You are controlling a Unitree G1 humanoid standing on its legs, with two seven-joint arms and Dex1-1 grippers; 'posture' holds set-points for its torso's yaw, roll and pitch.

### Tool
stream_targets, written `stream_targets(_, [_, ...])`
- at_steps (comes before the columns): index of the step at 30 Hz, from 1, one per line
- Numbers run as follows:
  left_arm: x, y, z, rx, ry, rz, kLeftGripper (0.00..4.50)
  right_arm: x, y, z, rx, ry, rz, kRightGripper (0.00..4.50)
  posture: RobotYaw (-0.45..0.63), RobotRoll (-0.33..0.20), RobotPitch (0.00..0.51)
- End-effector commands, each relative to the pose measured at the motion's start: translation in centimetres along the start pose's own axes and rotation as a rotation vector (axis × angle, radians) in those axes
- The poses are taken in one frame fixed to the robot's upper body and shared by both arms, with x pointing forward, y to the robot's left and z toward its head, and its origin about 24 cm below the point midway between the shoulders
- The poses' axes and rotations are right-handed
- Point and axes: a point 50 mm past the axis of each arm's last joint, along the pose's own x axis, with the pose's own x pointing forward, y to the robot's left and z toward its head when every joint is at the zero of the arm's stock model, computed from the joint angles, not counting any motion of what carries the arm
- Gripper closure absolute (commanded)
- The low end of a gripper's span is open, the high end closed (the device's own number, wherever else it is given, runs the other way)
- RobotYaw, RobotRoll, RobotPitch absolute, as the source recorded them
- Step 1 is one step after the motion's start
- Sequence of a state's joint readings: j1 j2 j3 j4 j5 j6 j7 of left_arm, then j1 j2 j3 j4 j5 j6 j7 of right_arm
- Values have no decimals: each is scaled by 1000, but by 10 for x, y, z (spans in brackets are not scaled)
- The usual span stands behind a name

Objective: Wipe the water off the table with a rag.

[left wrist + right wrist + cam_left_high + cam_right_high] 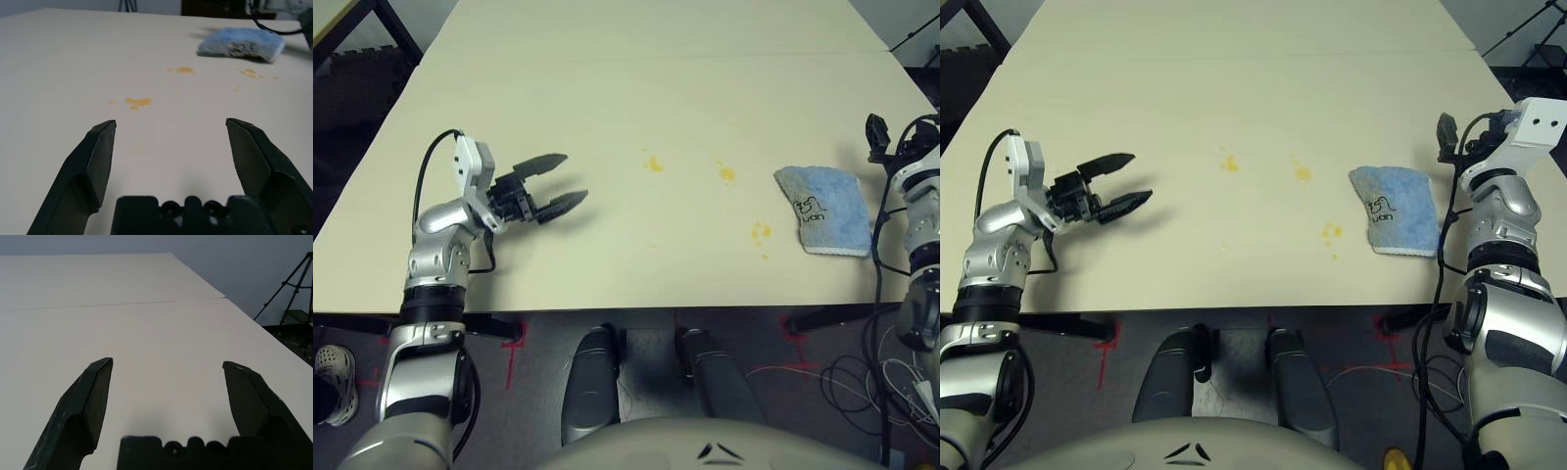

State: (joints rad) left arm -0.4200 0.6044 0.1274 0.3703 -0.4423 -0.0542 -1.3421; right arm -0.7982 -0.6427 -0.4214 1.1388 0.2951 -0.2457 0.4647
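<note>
Blue rag (824,210) printed "uan" lies beside the right gripper (166,377), jaws apart; left gripper (560,181) apart, spills (652,164) ahead on counter (607,88).

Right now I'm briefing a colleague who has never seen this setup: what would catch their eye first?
The light blue rag lying flat near the right edge of the pale table, close to the right gripper. Next, the yellow-orange water splotches scattered mid-table, just left of the rag. Then the left gripper on the left side, jaws open and pointing across toward the spills.
</note>
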Motion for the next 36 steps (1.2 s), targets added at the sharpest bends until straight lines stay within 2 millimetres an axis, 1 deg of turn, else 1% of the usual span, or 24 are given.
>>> stream_targets(1, [-2, -4, -3, 51, 55, -52, 0, -2, -5, -1, 29, 64, 51, 42, 158, 0, 174])
stream_targets(5, [-3, -5, -5, 67, 65, -58, 0, -5, -9, 7, 125, 149, 219, 42, 155, 0, 179])
stream_targets(9, [-1, -4, -6, 67, 61, -48, 0, -13, -11, 17, 128, 252, 387, 42, 150, 0, 182])
stream_targets(15, [2, -4, -7, 69, 55, -42, 0, -31, -20, 21, 155, 446, 526, 42, 141, 0, 187])
stream_targets(18, [4, -4, -7, 71, 50, -42, 0, -42, -23, 17, 150, 545, 575, 42, 138, 0, 192])
stream_targets(22, [6, -5, -7, 70, 44, -43, 0, -53, -29, 14, 157, 628, 606, 42, 139, 0, 194])
stream_targets(28, [7, -7, -9, 66, 47, -49, 0, -59, -30, 6, 141, 701, 610, 42, 136, 0, 197])
stream_targets(31, [8, -7, -9, 65, 46, -51, 0, -59, -28, -1, 131, 718, 606, 42, 135, 0, 195])
stream_targets(36, [10, -6, -8, 66, 42, -53, 0, -57, -13, -16, 160, 742, 642, 42, 134, 0, 195])
